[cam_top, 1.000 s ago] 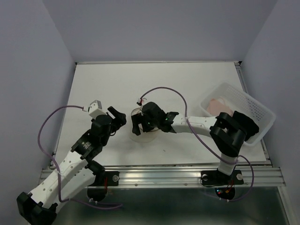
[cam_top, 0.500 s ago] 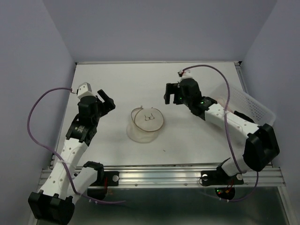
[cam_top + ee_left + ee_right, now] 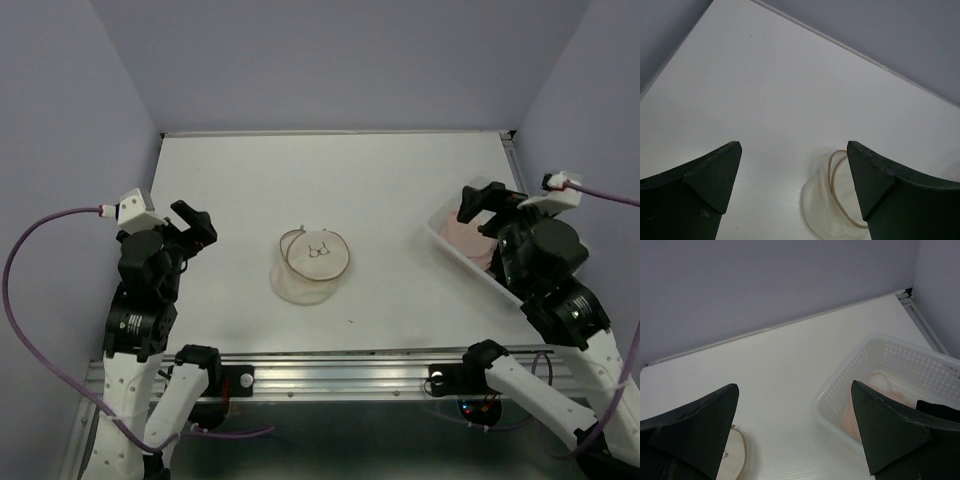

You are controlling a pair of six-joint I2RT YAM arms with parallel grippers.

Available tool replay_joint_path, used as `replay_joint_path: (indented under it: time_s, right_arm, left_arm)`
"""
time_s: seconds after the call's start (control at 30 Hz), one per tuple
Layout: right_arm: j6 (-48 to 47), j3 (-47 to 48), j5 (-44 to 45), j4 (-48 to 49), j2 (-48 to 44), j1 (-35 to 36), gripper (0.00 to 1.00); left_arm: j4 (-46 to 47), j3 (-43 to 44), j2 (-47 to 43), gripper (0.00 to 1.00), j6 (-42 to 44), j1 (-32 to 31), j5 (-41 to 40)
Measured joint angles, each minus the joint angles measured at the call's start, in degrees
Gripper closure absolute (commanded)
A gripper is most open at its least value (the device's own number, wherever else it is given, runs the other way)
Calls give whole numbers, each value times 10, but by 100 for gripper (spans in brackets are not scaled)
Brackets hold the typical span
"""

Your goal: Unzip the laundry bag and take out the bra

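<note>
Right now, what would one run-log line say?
left gripper open, empty | right gripper open, empty | laundry bag mid-table | bra in basket

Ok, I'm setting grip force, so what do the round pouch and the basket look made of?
The pouch looks like soft, matte cream mesh fabric, see-through, with a thin tan wire at its rim. The basket looks like rigid white plastic, probably smooth, with rows of moulded holes in its walls.

bra (image 3: 459,237) half behind right arm (image 3: 541,256), laundry bag (image 3: 822,207) in full view
</note>
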Motion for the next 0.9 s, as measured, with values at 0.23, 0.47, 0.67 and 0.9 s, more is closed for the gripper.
replay_joint_path:
  time_s: [0.23,0.47,0.67,0.9]
  right_arm:
    - [-24,23,-38,-76,-158,0,0]
    - [-57,28,-82,-134,-223,0,0]
    - [-85,24,-103,-139,-285,0,0]
    - [-107,19,-117,-139,-320,0,0]
  left_arm:
    - [-68,54,-69,1,25,0,-24]
    - [-120,76,-122,1,40,0,-36]
    - [-146,78,-169,1,43,0,-36]
    - [-167,78,-203,1,42,0,-34]
